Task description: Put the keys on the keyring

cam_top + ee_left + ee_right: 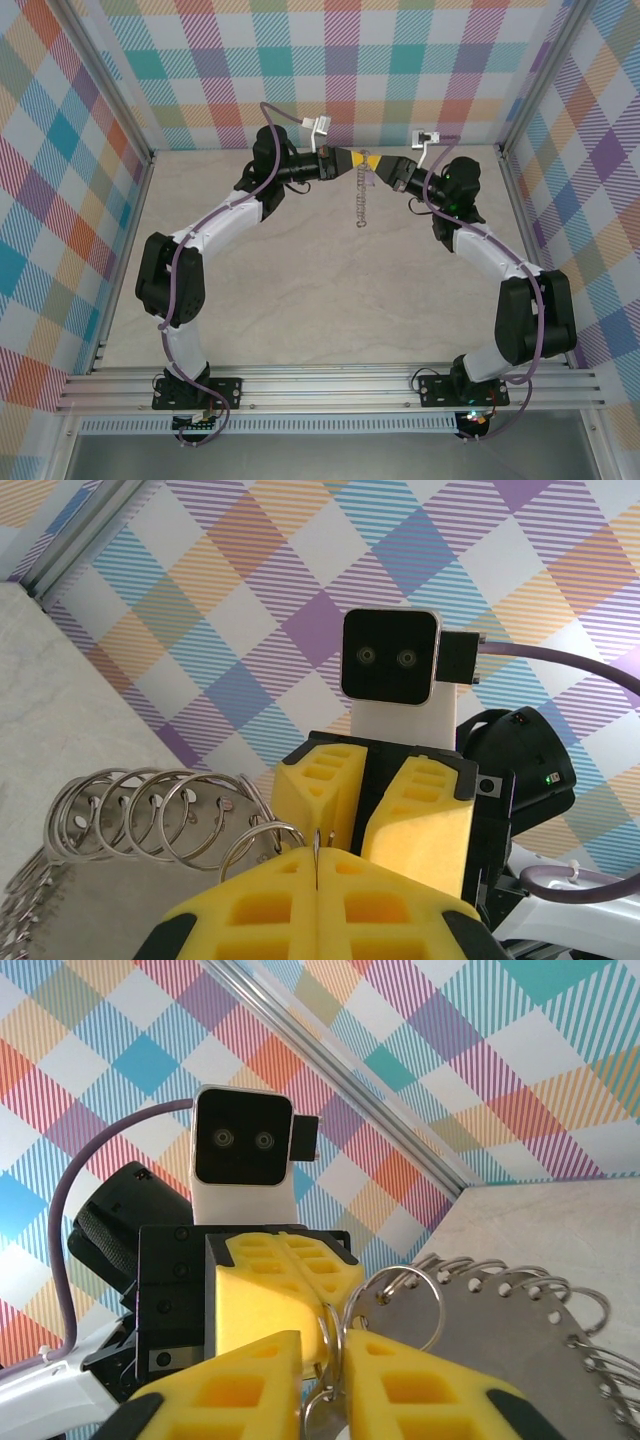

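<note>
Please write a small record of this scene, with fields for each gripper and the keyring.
left gripper: shut, pinching one ring of the keyring
right gripper: jaws narrow around a ring, grip uncertain
keyring: flat grey plate with metal rings along its edge, trailing from the meeting grippers, other end free
grippers: tip to tip above the table, far centre
</note>
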